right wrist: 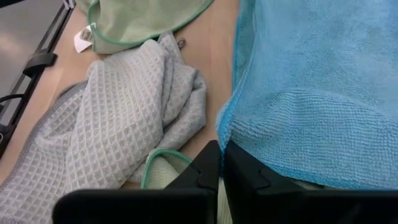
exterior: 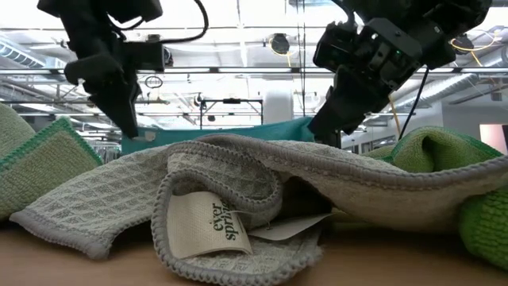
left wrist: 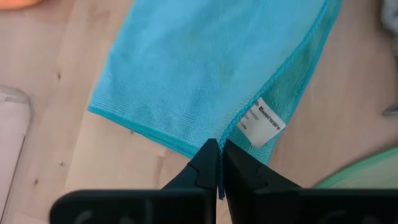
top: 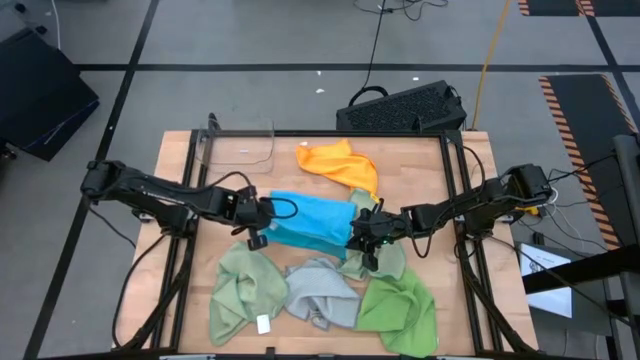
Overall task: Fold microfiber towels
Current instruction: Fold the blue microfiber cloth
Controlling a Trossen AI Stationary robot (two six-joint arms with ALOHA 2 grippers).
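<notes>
Wooden tabletop [top: 420, 160] fills the middle of my overhead view. At nine o'clock of the bright blue towel [top: 315, 222] my left gripper [top: 262, 214] pinches its corner; at three o'clock my right gripper [top: 358, 238] pinches the opposite edge. Sage [top: 243, 290], grey [top: 320, 293] and green [top: 400, 310] towels lie toward six, orange [top: 338, 163] toward twelve.

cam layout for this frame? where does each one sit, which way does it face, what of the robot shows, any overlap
High: overhead, straight down on the table; both arms, all towels.
Low: table height, level across; grey towel up close, both grippers above.
Left wrist: past the left gripper, shut on the blue towel corner.
Right wrist: past the right gripper, shut on the blue towel's edge.
Shared: all four see the blue towel.
</notes>
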